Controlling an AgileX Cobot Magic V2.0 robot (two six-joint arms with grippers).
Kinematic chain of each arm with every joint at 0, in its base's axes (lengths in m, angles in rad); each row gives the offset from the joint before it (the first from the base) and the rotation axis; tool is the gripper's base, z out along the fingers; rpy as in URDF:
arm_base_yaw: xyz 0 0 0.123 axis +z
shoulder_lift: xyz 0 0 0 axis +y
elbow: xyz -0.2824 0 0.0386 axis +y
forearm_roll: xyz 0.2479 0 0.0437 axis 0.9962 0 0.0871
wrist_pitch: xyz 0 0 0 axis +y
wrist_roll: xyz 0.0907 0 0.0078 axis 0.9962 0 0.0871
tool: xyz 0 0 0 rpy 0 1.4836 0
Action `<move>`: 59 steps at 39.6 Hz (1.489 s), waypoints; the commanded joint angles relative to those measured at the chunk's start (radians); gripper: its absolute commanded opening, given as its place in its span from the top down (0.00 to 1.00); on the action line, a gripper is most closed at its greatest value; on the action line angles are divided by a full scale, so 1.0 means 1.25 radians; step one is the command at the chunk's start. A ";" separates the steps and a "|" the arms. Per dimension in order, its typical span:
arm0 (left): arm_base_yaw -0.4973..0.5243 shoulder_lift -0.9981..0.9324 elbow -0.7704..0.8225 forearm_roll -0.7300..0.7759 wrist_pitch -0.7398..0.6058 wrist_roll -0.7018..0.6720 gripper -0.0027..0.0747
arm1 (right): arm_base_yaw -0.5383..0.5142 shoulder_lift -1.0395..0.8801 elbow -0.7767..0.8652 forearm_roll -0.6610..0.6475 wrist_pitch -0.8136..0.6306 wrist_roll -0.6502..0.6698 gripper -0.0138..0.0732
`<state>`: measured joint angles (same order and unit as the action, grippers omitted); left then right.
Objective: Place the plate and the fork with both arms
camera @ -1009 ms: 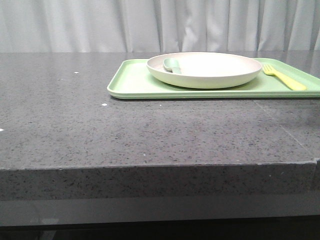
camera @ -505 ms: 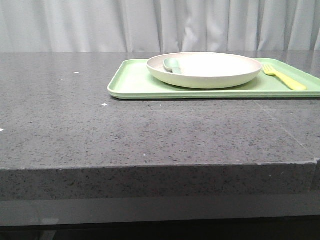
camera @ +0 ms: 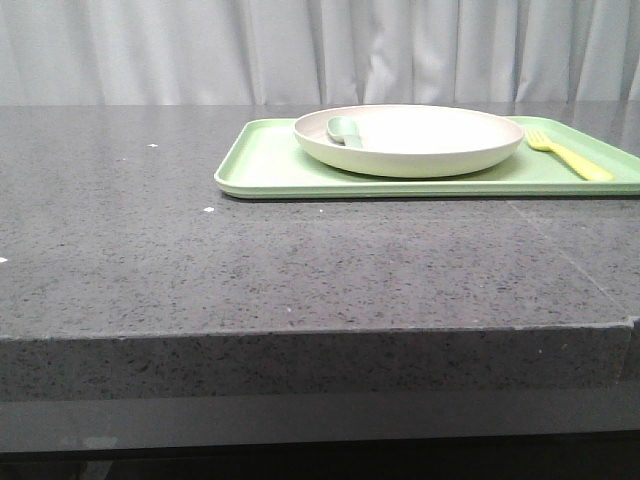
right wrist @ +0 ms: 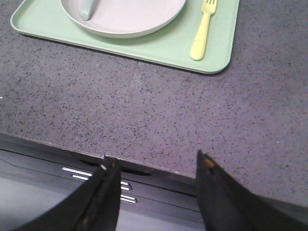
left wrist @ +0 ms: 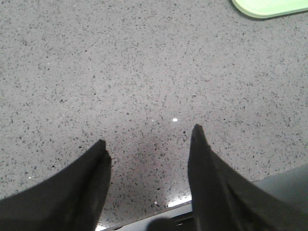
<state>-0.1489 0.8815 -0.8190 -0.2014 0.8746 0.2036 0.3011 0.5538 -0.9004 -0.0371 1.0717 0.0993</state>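
The cream-white plate [camera: 408, 138] sits on a light-green tray [camera: 265, 170] at the back right of the table; it also shows in the right wrist view [right wrist: 130, 14]. The pale-yellow fork [camera: 568, 155] lies on the tray right of the plate, tines pointing away, and also shows in the right wrist view [right wrist: 202, 32]. My left gripper [left wrist: 148, 137] is open and empty over bare grey tabletop, with only a tray corner [left wrist: 269, 6] in its view. My right gripper [right wrist: 156, 162] is open and empty over the table's front edge, well short of the tray. Neither gripper shows in the front view.
A pale grey-green spoon [camera: 343, 130] lies in the plate's left side, and also shows in the right wrist view [right wrist: 88, 8]. The dark speckled stone table [camera: 250, 260] has a front edge with a seam near the right. White curtains hang behind.
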 commanded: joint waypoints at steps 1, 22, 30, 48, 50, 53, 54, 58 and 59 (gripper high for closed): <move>0.002 -0.004 -0.021 -0.017 -0.045 0.001 0.50 | 0.000 0.002 -0.017 -0.014 -0.047 -0.009 0.39; 0.002 -0.004 -0.021 -0.017 -0.045 0.001 0.50 | 0.000 0.002 -0.017 -0.014 -0.062 -0.009 0.69; 0.002 -0.004 -0.021 -0.017 -0.044 0.001 0.86 | 0.000 0.002 -0.017 -0.014 -0.095 -0.009 0.92; -0.003 -0.007 -0.019 -0.018 -0.051 0.001 0.99 | 0.000 0.002 -0.017 -0.010 -0.094 -0.009 0.92; -0.007 -0.030 -0.013 -0.014 -0.056 0.001 0.99 | 0.000 0.002 -0.017 -0.010 -0.094 -0.009 0.92; -0.005 -0.080 0.008 -0.013 -0.075 0.001 0.99 | 0.000 0.002 -0.017 -0.010 -0.094 -0.009 0.92; 0.000 -0.106 0.018 -0.013 -0.085 0.001 0.99 | 0.000 0.003 -0.017 -0.010 -0.094 -0.009 0.92; 0.025 -0.218 0.065 0.002 -0.128 0.001 0.99 | 0.000 0.003 -0.017 -0.010 -0.094 -0.009 0.92; 0.033 -0.250 0.084 0.006 -0.151 0.001 0.99 | 0.000 0.003 -0.017 -0.010 -0.094 -0.009 0.92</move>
<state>-0.1301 0.6726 -0.7351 -0.1971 0.8048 0.2036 0.3011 0.5538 -0.9000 -0.0371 1.0295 0.0993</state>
